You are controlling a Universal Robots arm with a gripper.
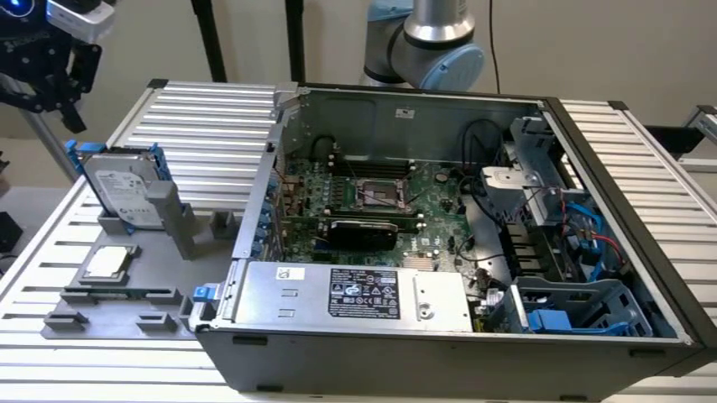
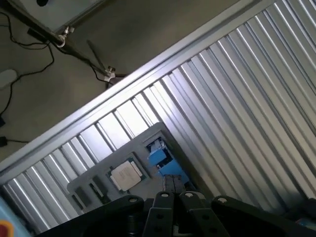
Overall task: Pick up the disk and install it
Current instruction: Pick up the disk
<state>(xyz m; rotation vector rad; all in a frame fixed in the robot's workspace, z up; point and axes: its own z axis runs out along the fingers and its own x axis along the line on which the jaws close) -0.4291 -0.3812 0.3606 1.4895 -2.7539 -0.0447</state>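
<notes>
Ribbed aluminium surface (image 1: 213,109) carries everything. Black fingers (image 1: 76,113) hang high at the exterior view's left, pointing down. Their tips are drawn together with only a thin slit between them, and they grip nothing.

Below the fingers and a little toward the exterior view's right, well apart from them, the disk (image 1: 117,191) stands on edge in a grey holder (image 1: 168,222). Its white label faces the camera and blue rails run along its sides. Open air lies between the fingers and the disk's top edge. Further below the fingers, a square silver chip (image 1: 107,262) lies flat on the holder's base.

Far from the fingers, toward the exterior view's right, an open computer case (image 1: 448,353) takes up much of the surface. Its near wall stands just beside the holder, with a narrow strip between them. Bare slats run behind the disk.

The arm (image 1: 431,38) rises behind the case, a grey joint with a blue cap. In the wrist view, the surface's edge runs diagonally beyond the fingers, with floor (image 2: 74,74) and cables past it.
</notes>
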